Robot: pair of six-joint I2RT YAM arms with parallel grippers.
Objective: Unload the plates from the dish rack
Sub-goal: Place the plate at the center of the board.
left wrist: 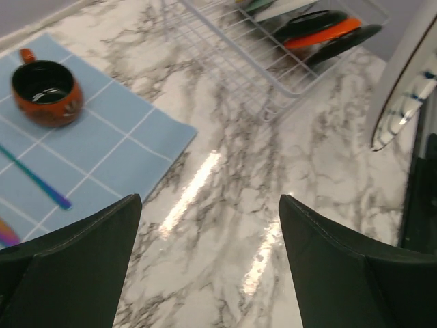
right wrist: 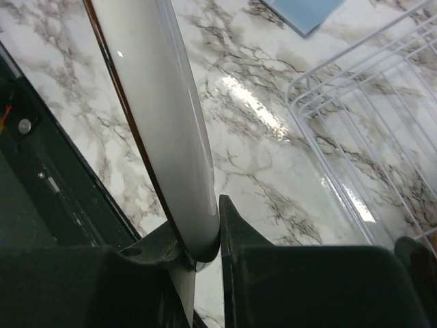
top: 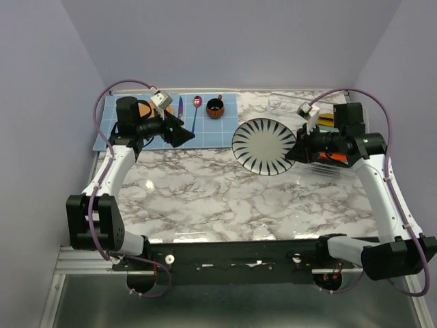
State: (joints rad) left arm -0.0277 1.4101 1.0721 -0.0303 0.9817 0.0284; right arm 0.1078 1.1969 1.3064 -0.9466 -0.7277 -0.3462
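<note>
— Pinching the striped plate (top: 265, 146) by its rim, your right pincer (top: 296, 150) holds it over the tabletop (top: 205, 191), beside the rack (left wrist: 232, 48).
— Your left pincer (left wrist: 208, 232) is spread, empty. Swing fast and that edge grip could slip.

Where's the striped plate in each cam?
Top external: striped plate right of centre, face to camera.
Left wrist: far right edge, only part of its rim shows.
Right wrist: edge-on, running from top down to bottom centre.
Shared landmark: blue mat.
</note>
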